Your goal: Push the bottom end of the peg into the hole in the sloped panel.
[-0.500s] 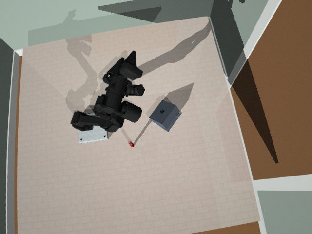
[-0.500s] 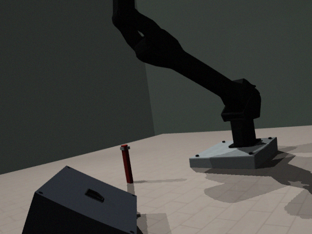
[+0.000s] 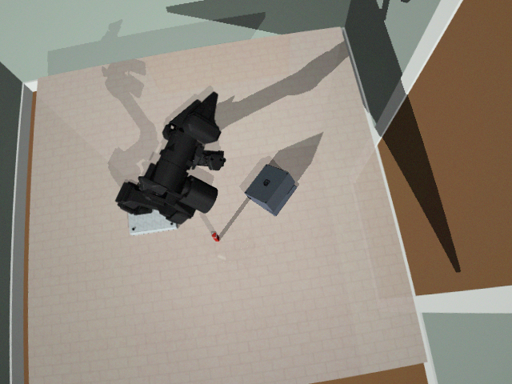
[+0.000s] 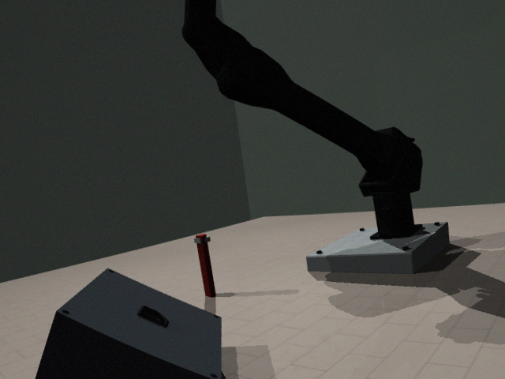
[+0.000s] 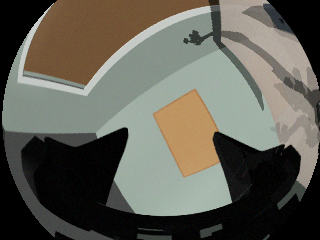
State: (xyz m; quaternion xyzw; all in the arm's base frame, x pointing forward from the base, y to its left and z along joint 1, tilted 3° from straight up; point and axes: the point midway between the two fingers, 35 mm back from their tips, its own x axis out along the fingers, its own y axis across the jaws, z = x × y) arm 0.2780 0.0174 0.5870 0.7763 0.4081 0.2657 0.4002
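Observation:
The red peg (image 3: 215,237) (image 4: 207,269) stands upright on the table, with a light grey collar near its top. The dark blue-grey block with the sloped panel (image 3: 273,178) (image 4: 175,322) stands apart from the peg. One dark hole (image 3: 266,182) (image 4: 153,316) shows in its face; in the exterior view it looks elongated, with one end narrower. My gripper (image 5: 172,134) is open and empty, with its two black fingers wide apart in the wrist view. In the top view it is high above the table, away from peg and block; it is out of frame in the exterior view.
The arm's pale base plate (image 3: 150,224) (image 4: 367,260) is on the table near the peg. The black arm (image 3: 174,165) (image 4: 260,79) is raised high. Pale walls border the table. The wrist view shows a wall with an orange rectangle (image 5: 187,135), and a corner of the block at upper right.

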